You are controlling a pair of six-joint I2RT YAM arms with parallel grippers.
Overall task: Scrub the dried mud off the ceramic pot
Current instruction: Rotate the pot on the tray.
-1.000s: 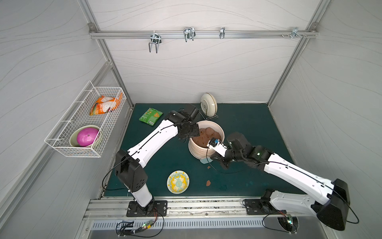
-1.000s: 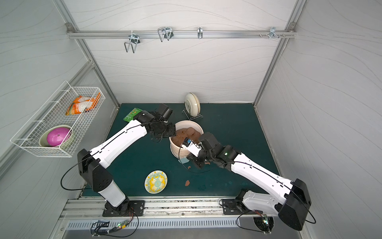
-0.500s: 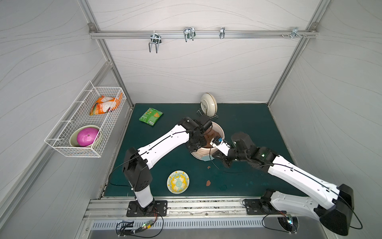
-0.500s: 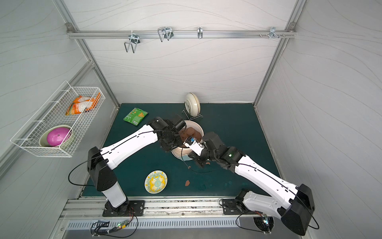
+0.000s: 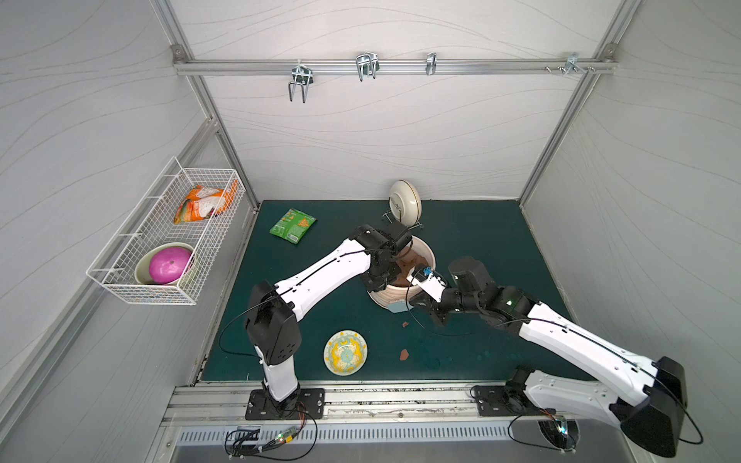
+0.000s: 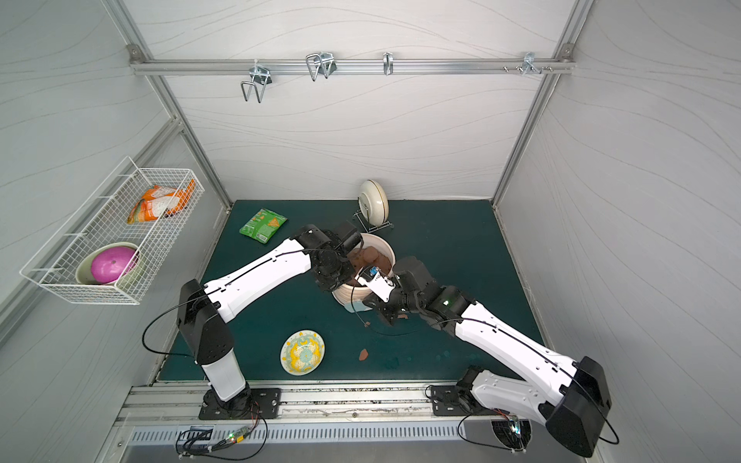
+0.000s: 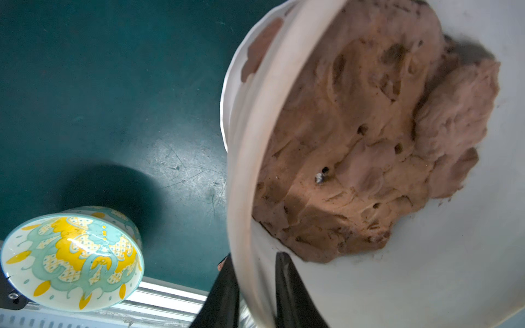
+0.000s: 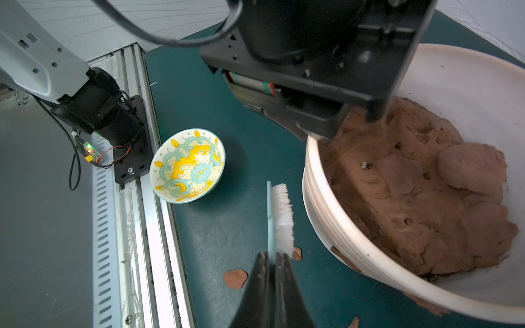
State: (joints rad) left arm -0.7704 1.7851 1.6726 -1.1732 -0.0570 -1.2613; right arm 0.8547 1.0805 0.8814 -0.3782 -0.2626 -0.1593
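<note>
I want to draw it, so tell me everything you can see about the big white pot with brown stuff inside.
The big cream-white ceramic pot is round, with a smooth rim and a horizontally ribbed outer wall. It sits on the dark green mat. A lumpy brown mass fills much of its inside, and flat reddish-brown patches of dried mud stick to its outside. The left hand pinches its rim, one finger inside and one outside. A pale blue brush with white bristles is close beside its wall.

brush [image 8: 281, 215] handle lost to us between the right gripper [image 8: 271, 254] fingers, ceramic pot [image 8: 335, 215] far side beyond that gripper cut by frame edge, pot rim at the left gripper [image 7: 253, 257] blurred, in both top views we can't see its fingertips
</note>
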